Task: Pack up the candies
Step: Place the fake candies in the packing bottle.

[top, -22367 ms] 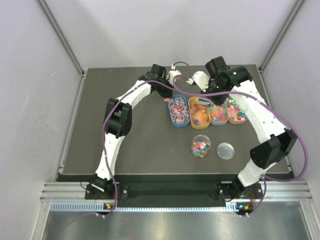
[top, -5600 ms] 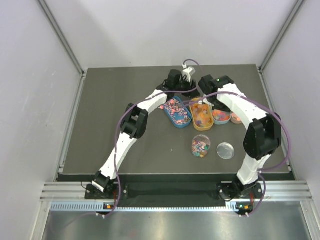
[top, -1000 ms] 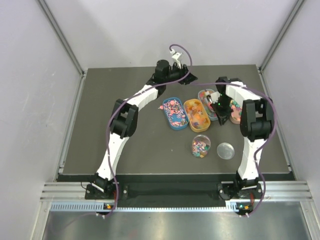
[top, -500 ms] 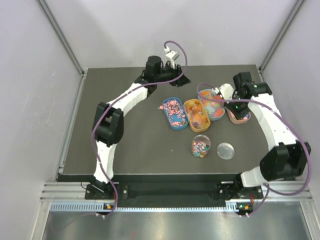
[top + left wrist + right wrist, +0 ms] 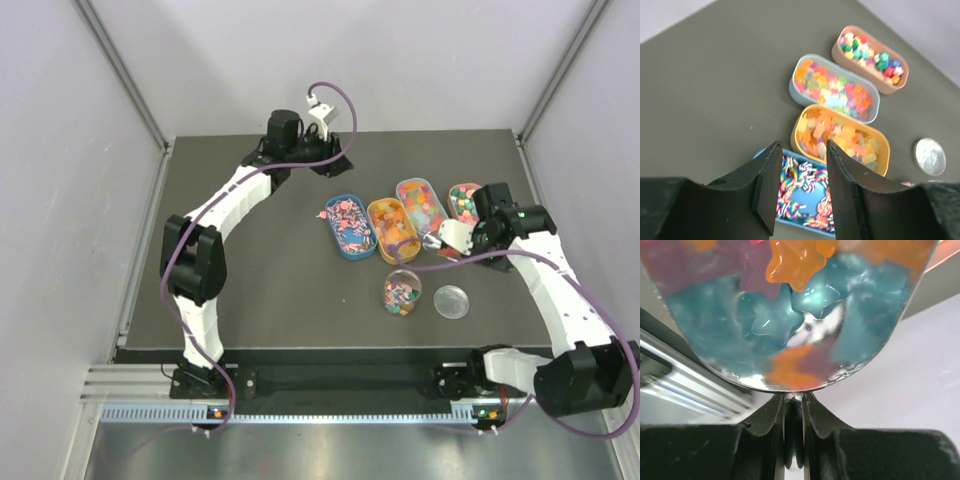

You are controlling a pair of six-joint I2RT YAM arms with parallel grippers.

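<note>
Right wrist: right gripper (image 5: 794,401) clamped tight on the thin handle of the scoop (image 5: 790,355). The bowl is loaded with star-shaped candies (image 5: 792,262), orange, blue and purple, sitting on bright metal. Load looks heaped toward the far lip.

Top external: the scoop (image 5: 437,243) hangs above the table (image 5: 260,280), just right of the orange tray (image 5: 393,230) and up-right of the jar (image 5: 402,292). Not over the jar mouth yet. The jar is open and partly filled with mixed candies. The lid (image 5: 452,301) lies flat just to the jar's right, apart from it. Four trays sit in a row, all holding candies: blue (image 5: 349,226), orange, pale blue (image 5: 422,206), pink (image 5: 463,199).

Left wrist: left gripper (image 5: 803,150) has its jaws apart with nothing between them. It hovers high behind the trays, well clear of the right arm's path.

Step in hand, my reading: carry the load to the jar and tip it in.

How to do it well:
- Keep the bowl level in transit; the heap could shed a star.
- Bring the lip over the middle of the jar mouth before any tilt.
- Come in low, but do not knock the rim; the jar looks light.
- Roll the wrist slowly so the candies slide, not bounce.
- Mind the lid on the approach side.
</note>
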